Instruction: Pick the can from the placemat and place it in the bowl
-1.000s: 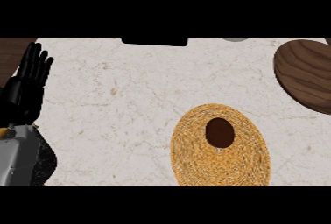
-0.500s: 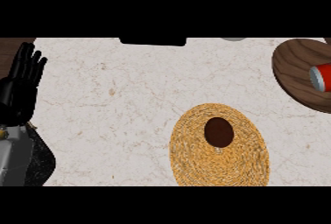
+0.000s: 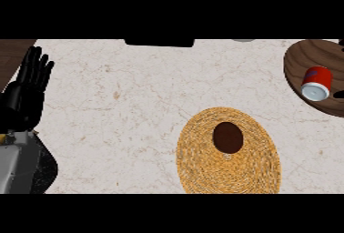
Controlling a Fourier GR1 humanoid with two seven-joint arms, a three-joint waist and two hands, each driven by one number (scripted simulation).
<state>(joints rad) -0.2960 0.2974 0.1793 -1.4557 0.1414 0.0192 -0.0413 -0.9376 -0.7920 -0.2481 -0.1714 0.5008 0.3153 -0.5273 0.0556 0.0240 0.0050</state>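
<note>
A red can (image 3: 316, 83) with a silver end lies tilted over the dark brown wooden bowl (image 3: 306, 57) at the right edge, which cuts the bowl off. A thin dark sliver (image 3: 340, 93) just right of the can touches the frame's edge; it may belong to my right hand, and the rest of that hand is out of view. The round straw-coloured woven placemat (image 3: 201, 168) lies at the lower middle, with a dark brown oval patch (image 3: 228, 137) on its upper part. My left hand (image 3: 23, 93) rests open at the left edge, fingers up, far from the can.
The pale marble counter (image 3: 128, 100) spreads between my left hand and the placemat. A black object (image 3: 159, 42) and a small grey one (image 3: 243, 40) sit at the far edge. A dark wood strip (image 3: 13, 50) shows at the top left.
The can came in from the right edge and has moved left over the bowl. My left hand, the placemat and the bowl have stayed put.
</note>
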